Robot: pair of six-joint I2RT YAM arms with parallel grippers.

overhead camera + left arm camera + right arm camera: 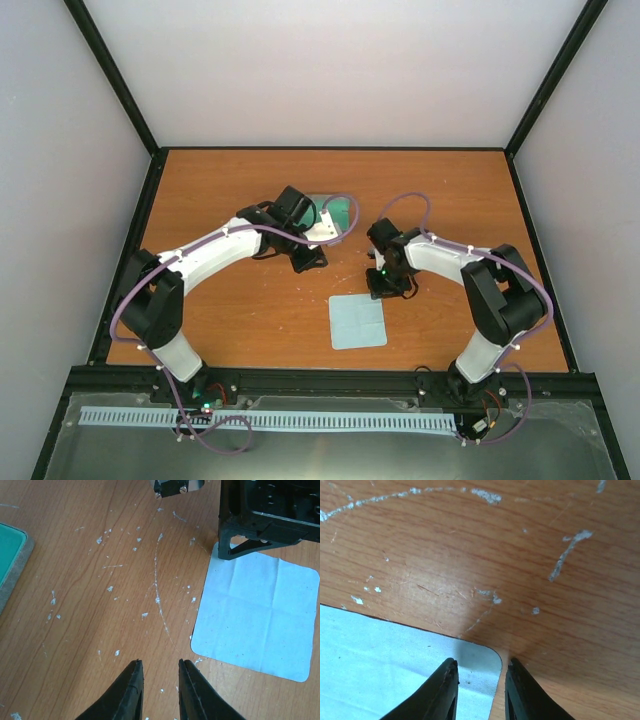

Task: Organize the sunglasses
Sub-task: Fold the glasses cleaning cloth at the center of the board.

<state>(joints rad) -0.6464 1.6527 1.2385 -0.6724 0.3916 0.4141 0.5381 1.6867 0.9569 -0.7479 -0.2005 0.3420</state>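
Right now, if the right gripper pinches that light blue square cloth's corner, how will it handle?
Probably floppy: the light blue square cloth lies flat, showing fold creases. Likely light, so it may slide on the wooden table before lifting.

Text check, all three views: nothing legible. No lettering, label, brand mark, number or sign can be read on the desk [250,315], the cloth [357,322] or the case [338,213].

The sunglasses cannot be seen in any of the 3 views.
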